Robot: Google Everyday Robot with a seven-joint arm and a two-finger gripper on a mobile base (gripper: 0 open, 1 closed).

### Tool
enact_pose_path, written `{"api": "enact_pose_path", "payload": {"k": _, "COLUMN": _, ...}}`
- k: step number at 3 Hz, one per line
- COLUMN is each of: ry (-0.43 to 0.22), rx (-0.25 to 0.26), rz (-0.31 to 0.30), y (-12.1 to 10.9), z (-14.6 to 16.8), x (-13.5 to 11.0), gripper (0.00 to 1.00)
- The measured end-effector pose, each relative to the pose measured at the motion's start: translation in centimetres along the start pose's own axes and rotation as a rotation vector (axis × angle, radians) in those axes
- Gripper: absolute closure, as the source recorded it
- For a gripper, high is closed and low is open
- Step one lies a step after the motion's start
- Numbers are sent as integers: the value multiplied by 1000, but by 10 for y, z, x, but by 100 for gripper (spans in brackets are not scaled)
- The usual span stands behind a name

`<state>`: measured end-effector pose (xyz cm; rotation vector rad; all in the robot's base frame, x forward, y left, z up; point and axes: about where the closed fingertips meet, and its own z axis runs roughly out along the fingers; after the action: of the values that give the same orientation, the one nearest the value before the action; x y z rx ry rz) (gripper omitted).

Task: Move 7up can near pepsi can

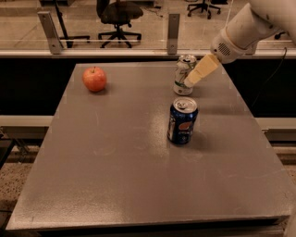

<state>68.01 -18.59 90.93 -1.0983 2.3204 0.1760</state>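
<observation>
Office chairs (118, 14) stand behind glass beyond the grey desk (115, 185). Toward its 12 o'clock edge the 7up can (181, 76) stands upright, with green markings I cannot read. The gripper (189, 83) reaches in from 2 o'clock, its beige tip at the can's right side; open or closed, I cannot tell. The pepsi can (182, 121), round logo showing, stands at the 7up can's 6 o'clock. An apple (94, 79) sits at 10 o'clock.

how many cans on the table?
2. 7up can near the table's back, gripper beside it; pepsi can just in front, mid-table. None look hidden.
</observation>
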Motion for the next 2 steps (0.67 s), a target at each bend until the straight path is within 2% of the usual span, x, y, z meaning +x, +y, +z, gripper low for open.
{"api": "enact_pose_path", "payload": {"k": 2, "ry": -62, "rx": -35, "rz": 12, "y": -6, "z": 33, "x": -15, "gripper": 0}}
